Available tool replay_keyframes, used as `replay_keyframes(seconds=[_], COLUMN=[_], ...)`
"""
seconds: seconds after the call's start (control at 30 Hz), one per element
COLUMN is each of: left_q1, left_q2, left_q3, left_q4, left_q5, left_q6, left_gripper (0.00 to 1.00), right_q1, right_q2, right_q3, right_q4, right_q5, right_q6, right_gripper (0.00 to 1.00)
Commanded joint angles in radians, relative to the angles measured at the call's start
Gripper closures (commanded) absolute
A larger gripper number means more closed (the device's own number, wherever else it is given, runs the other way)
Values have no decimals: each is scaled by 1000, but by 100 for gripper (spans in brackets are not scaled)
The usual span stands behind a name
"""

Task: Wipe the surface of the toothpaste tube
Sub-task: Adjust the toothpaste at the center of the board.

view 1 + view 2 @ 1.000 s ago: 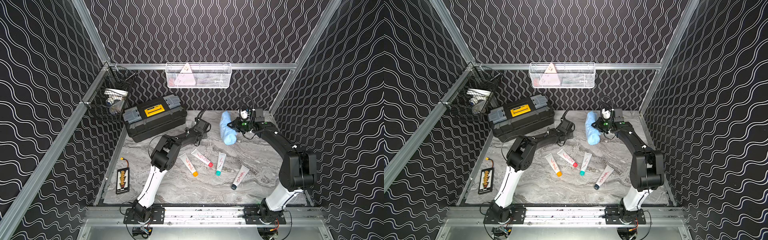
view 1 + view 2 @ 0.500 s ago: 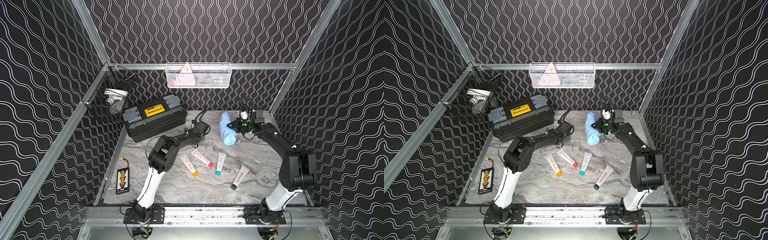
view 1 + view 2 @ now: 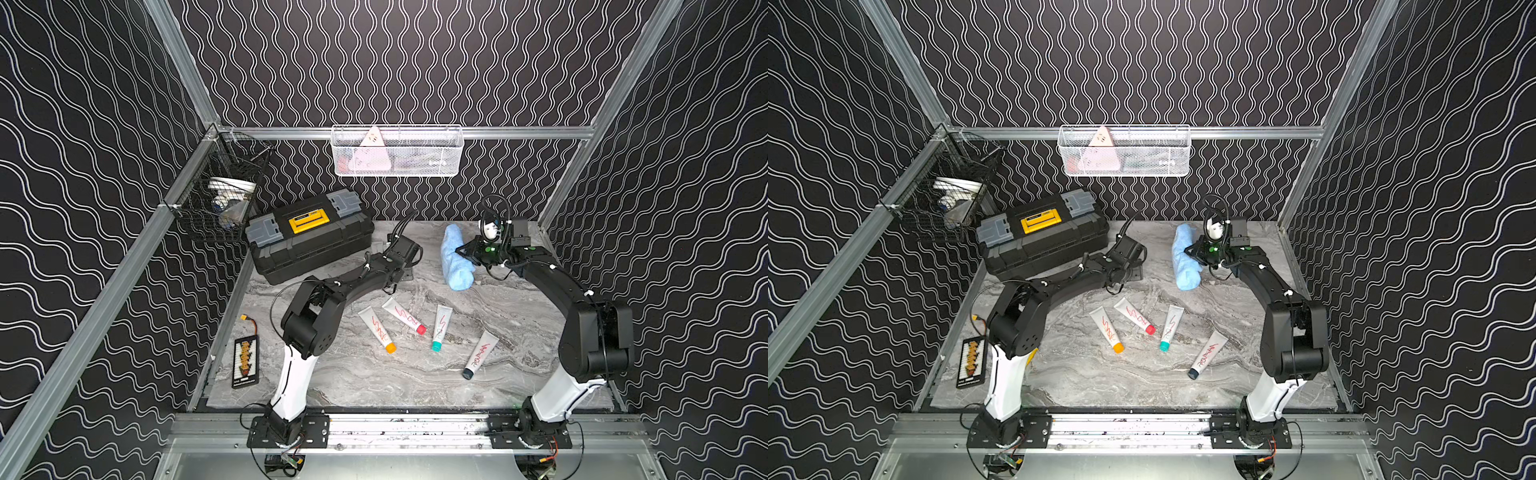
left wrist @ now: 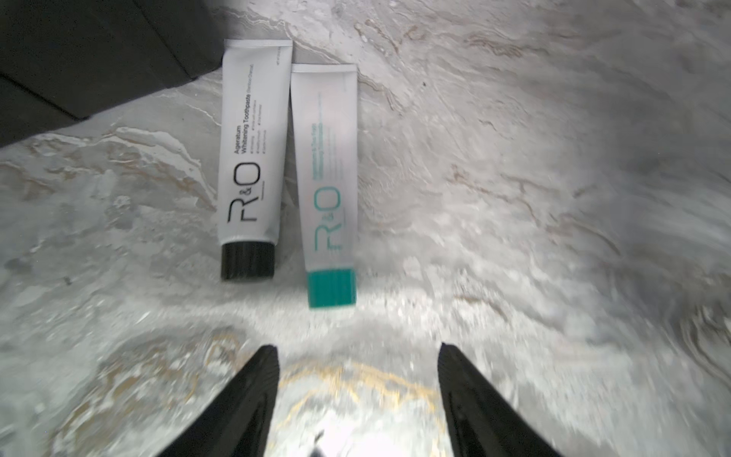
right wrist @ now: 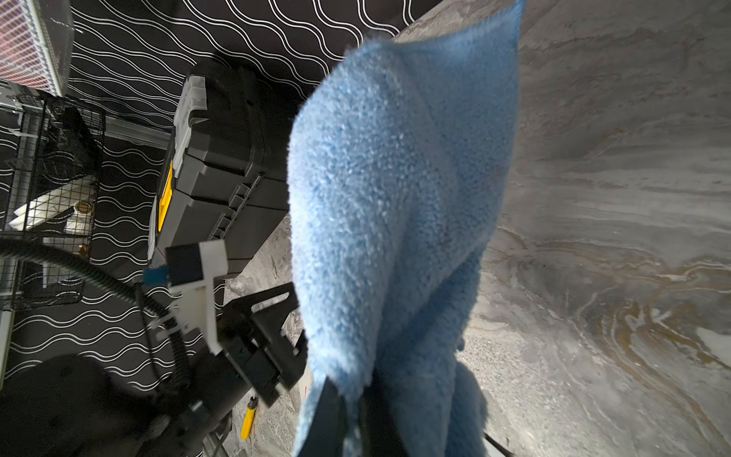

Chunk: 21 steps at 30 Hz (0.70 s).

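Black wave-patterned walls (image 3: 395, 62), aluminium rail (image 3: 519, 133), white mesh basket (image 3: 415, 162), grey marbled tabletop (image 3: 374, 382).

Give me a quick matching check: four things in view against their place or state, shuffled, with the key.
1 blue cloth
2 left gripper
3 orange-capped tube
4 white mesh basket

A jaws apart, empty
B hung on the back wall
C pinched in the right gripper
D lying on the table, red scribbles

Pairs: 1-C, 2-A, 3-D, 4-B
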Motion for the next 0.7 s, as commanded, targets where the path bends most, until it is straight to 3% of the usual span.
replay_keyframes(seconds=[0.0, 0.3, 0.67], left_q1=[-18, -143, -258], left_q2=[-71, -204, -169], left_q3=[-56, -233, -295], left_q4=[-19, -30, -85], left_q5=[28, 61, 82], left_q6=[7, -119, -249], left_gripper=[31, 31, 28], right_q1=[-2, -4, -4], right_q2=[-7, 1, 1], right_q3=[-3, -6, -8], right_q4=[26, 35, 26], right_q5=[-5, -19, 3], right_q6=[10, 15, 15], right_gripper=[100, 100, 100])
